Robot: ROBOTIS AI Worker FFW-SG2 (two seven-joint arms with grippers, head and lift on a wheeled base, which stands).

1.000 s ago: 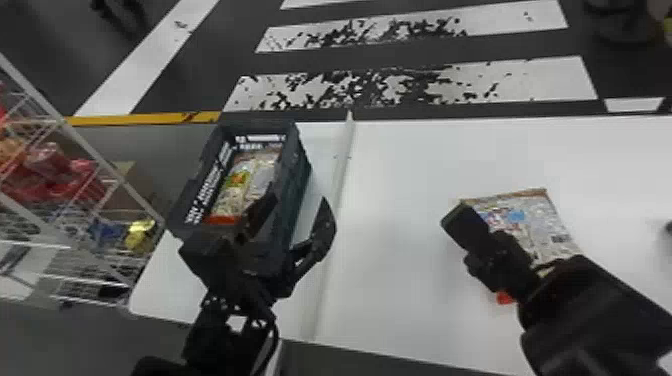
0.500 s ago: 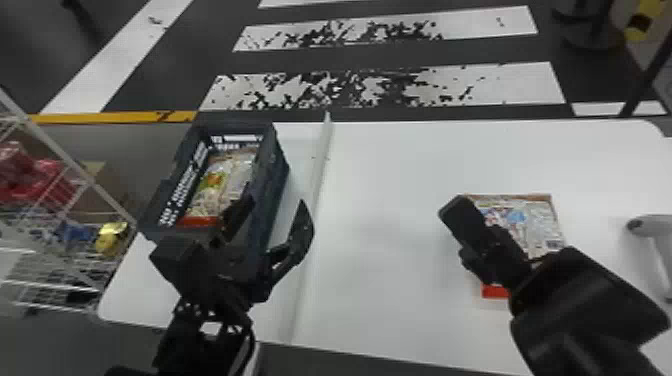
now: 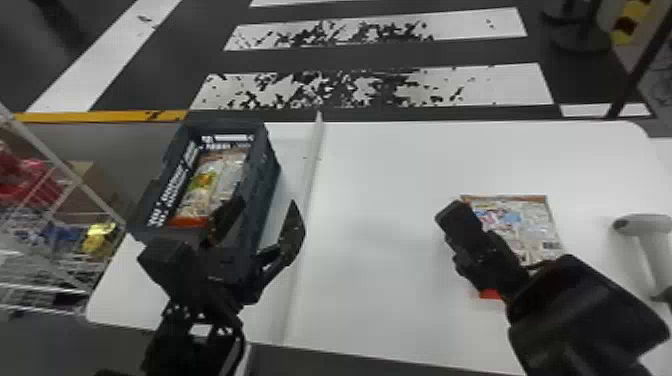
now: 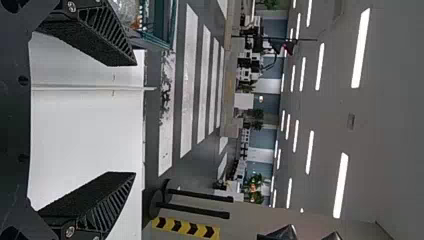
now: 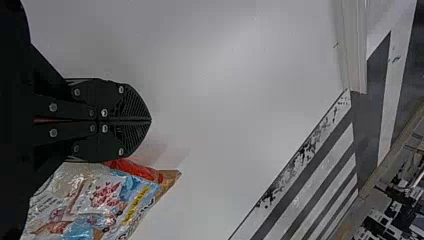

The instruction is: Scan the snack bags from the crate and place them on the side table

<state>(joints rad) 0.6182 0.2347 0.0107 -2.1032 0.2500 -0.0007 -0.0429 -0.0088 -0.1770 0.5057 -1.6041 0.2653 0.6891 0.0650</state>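
My left gripper (image 3: 265,215) is over the near end of the dark crate (image 3: 272,175), its fingers spread apart. Inside the crate lie snack bags (image 3: 215,185) with orange ends. In the left wrist view the same gripper (image 4: 131,119) holds nothing, and the crate's rim (image 4: 152,41) is beyond one finger. My right gripper (image 3: 450,212) is above the left edge of a snack bag (image 3: 530,225) on the white table (image 3: 380,250). In the right wrist view the gripper (image 5: 150,120) has its fingers pressed together, with the snack bag (image 5: 100,200) beside them.
A white handheld scanner (image 3: 642,227) is at the table's right side. Between crate and bag a pale raised strip (image 3: 305,200) crosses the table. To the left is a wire rack (image 3: 60,170) with red, blue and yellow packages.
The head view has turned rightward, so table, crate and arms sit farther left and the scanner has come into view. The snack bag lies flat as before; the right gripper stays near its left edge.
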